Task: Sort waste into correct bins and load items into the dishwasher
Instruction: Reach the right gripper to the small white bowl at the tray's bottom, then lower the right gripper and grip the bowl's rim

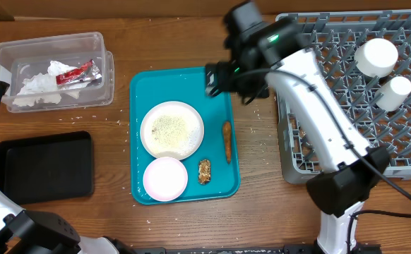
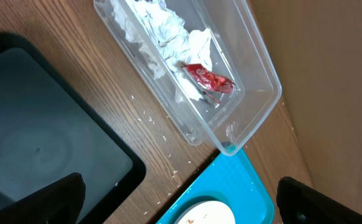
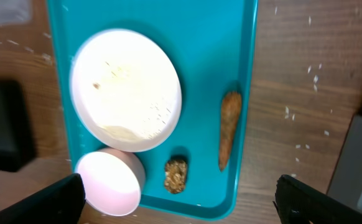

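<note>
A teal tray (image 1: 219,106) holds a white plate (image 1: 171,129) with crumbs, a pink bowl (image 1: 165,178), a carrot piece (image 1: 227,140) and a small granola chunk (image 1: 204,171). The right wrist view shows the same plate (image 3: 126,90), bowl (image 3: 109,182), carrot (image 3: 229,129) and chunk (image 3: 176,175). My right gripper (image 3: 181,202) is open and empty above the tray; overhead it hangs over the tray's far edge (image 1: 216,79). My left gripper (image 2: 181,202) is open and empty at the far left, between the black tray and the clear bin.
A clear plastic bin (image 1: 92,95) at the back left holds crumpled tissue (image 1: 39,85) and a red wrapper (image 1: 75,73). A black tray (image 1: 43,166) lies front left. A grey dishwasher rack (image 1: 332,70) at the right holds two white cups (image 1: 376,56).
</note>
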Controlling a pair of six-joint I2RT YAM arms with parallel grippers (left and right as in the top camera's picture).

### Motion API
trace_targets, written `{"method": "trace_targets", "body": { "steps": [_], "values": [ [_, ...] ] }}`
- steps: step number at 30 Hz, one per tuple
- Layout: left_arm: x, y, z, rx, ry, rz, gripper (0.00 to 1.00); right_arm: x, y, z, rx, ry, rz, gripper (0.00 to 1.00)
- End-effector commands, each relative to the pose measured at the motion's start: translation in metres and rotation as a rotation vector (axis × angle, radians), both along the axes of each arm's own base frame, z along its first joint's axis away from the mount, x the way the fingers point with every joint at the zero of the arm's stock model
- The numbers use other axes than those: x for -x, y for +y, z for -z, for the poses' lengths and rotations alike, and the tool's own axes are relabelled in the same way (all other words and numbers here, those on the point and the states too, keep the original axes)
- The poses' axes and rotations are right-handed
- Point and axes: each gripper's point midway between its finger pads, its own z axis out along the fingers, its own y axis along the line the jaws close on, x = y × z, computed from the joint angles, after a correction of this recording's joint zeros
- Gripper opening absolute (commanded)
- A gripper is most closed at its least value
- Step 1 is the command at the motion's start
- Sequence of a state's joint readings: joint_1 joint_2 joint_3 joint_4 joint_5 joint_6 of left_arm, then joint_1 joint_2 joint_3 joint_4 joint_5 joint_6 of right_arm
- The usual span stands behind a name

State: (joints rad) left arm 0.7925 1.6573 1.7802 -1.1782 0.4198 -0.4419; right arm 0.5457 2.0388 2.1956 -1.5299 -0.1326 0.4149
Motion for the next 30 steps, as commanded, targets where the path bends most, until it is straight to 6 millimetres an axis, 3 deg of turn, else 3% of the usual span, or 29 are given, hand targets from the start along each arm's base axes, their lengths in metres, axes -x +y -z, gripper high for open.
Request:
{"method": "trace_targets", "body": {
  "steps": [1,8,12,22,30],
  "values": [
    [-0.002,-0.002,0.002,0.01,-0.002,0.018,1.0,0.009,-0.01,0.016,0.136,-0.018,0.109,1.0],
    [-0.002,-0.002,0.002,0.009,-0.002,0.018,1.0,0.044,-0.002,0.075,0.19,0.136,0.144,1.0],
    [-0.002,-0.002,0.002,0.008,-0.002,0.018,1.0,0.065,0.002,0.101,0.192,0.216,0.117,0.95],
    [-0.001,-0.012,0.003,0.059,-0.002,0.032,1.0,0.073,0.008,0.105,0.169,0.245,0.096,0.96],
    [0.001,-0.012,0.004,0.062,0.005,0.031,1.0,0.077,0.053,0.095,-0.068,0.249,-0.156,0.98]
  ]
}}
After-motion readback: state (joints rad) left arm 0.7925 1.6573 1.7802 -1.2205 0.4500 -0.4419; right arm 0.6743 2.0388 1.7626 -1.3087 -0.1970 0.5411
